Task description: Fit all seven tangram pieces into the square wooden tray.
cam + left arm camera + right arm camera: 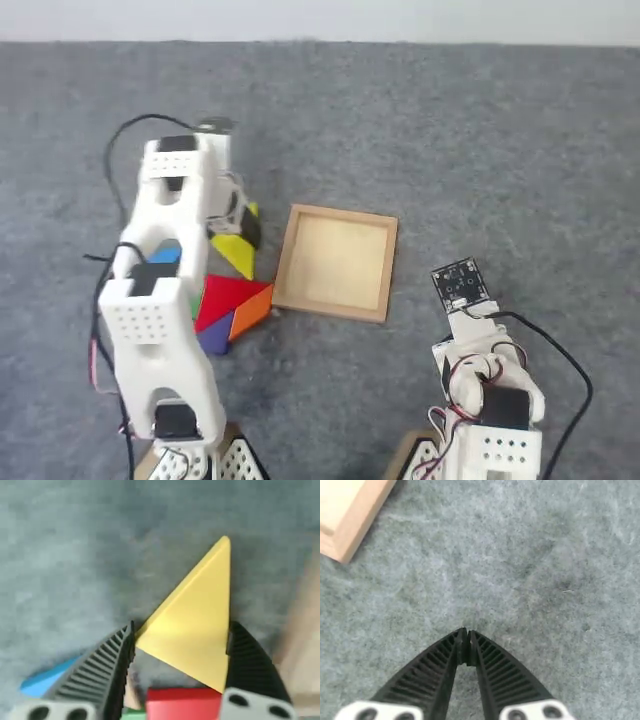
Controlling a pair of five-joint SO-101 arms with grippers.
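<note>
My left gripper point(180, 630) has a yellow triangle point(195, 625) between its fingers, one finger at a corner and the other against the long side, shut on it just above the grey carpet. In the high view this yellow triangle point(236, 252) lies just left of the square wooden tray point(283, 255), whose inside is bare. Red point(225, 298), orange point(252, 310) and purple point(215, 340) pieces cluster beside the tray's near left corner. A blue piece point(165, 255) is partly hidden by the left arm. My right gripper point(466, 632) is shut on nothing, over carpet near the tray's corner point(350, 510).
The left arm point(160, 300) covers part of the piece cluster. The right arm point(480, 380) stands at the front right. Grey carpet stretches open behind and to the right of the tray. A red piece point(182, 702) and a blue piece point(45, 680) lie close under the left gripper.
</note>
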